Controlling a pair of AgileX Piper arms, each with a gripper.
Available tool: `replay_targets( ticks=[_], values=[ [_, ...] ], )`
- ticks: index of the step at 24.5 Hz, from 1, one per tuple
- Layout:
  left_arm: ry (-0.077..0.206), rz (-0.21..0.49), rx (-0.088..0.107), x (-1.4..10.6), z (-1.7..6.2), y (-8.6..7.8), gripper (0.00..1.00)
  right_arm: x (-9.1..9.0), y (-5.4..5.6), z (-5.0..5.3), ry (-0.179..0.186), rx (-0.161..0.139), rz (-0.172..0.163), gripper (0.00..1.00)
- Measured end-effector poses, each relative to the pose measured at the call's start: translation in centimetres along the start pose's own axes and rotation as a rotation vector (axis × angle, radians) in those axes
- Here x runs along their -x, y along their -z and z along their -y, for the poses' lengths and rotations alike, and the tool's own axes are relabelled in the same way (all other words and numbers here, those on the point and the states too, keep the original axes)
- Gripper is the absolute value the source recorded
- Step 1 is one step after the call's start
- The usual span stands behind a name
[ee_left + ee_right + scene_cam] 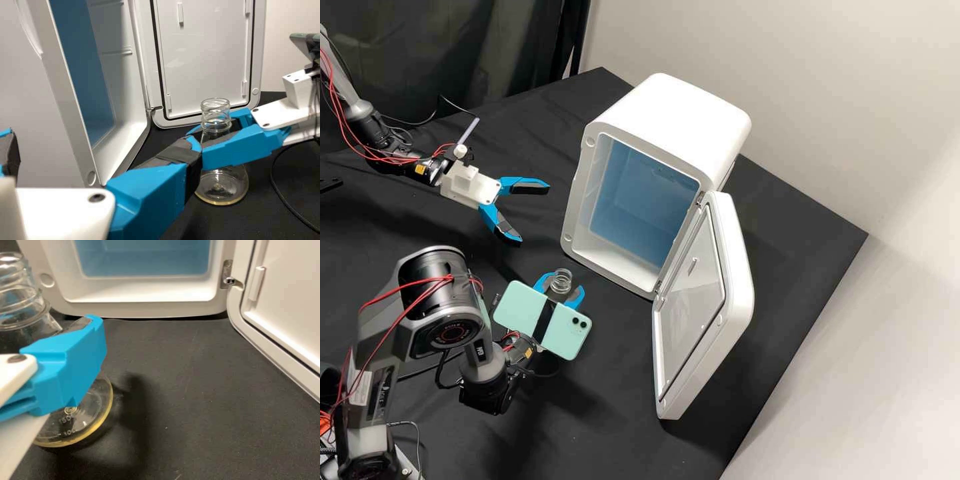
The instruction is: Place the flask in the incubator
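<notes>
Right end effector [561,287] grips the upright flask [220,176], mouth pointing up.

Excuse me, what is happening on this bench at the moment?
The right arm's tool is closed around the neck of a glass flask, which is held just above the black bench just in front of the white incubator. The door is swung wide open, and the flask is not yet inside. The left arm's tool hangs open above the bench nearby, holding nothing.
</notes>
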Motion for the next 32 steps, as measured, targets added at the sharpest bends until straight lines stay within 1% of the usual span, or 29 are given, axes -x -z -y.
replay_targets(
  ticks=[5,7,8,13,18,22,25,28,32],
  values=[
    [0.000,0.000,0.000,0.0,0.00,0.0,1.00,-0.3,-0.5,-0.4,-0.020,-0.005,0.005,0.00],
    [-0.002,0.000,0.000,0.0,-0.06,0.0,1.00,-0.4,-0.7,-0.8,-0.039,-0.006,0.014,0.00],
    [-0.001,0.000,0.000,0.0,-0.04,0.0,1.00,-0.5,-0.9,-0.8,-0.042,-0.010,0.019,0.00],
    [-0.015,0.002,-0.002,0.1,-0.44,-0.1,1.00,-0.8,-1.5,-1.5,-0.071,-0.012,0.034,0.00],
    [-0.013,0.002,-0.002,0.1,-0.40,-0.1,1.00,-1.0,-2.0,-1.8,-0.082,-0.016,0.044,0.00],
    [-0.014,0.002,-0.002,0.2,-0.42,-0.1,1.00,-1.1,-2.3,-2.3,-0.100,-0.016,0.052,0.00],
    [-0.014,0.002,-0.002,0.2,-0.42,-0.1,1.00,-1.2,-3.0,-3.0,-0.131,-0.019,0.071,0.00],
    [-0.014,0.002,-0.002,0.2,-0.42,-0.1,1.00,-1.4,-3.5,-3.6,-0.153,-0.020,0.096,0.00],
    [-0.014,0.002,-0.002,0.2,-0.42,-0.1,1.00,-1.9,-3.8,-4.5,-0.188,-0.011,0.100,0.00]
  ],
)
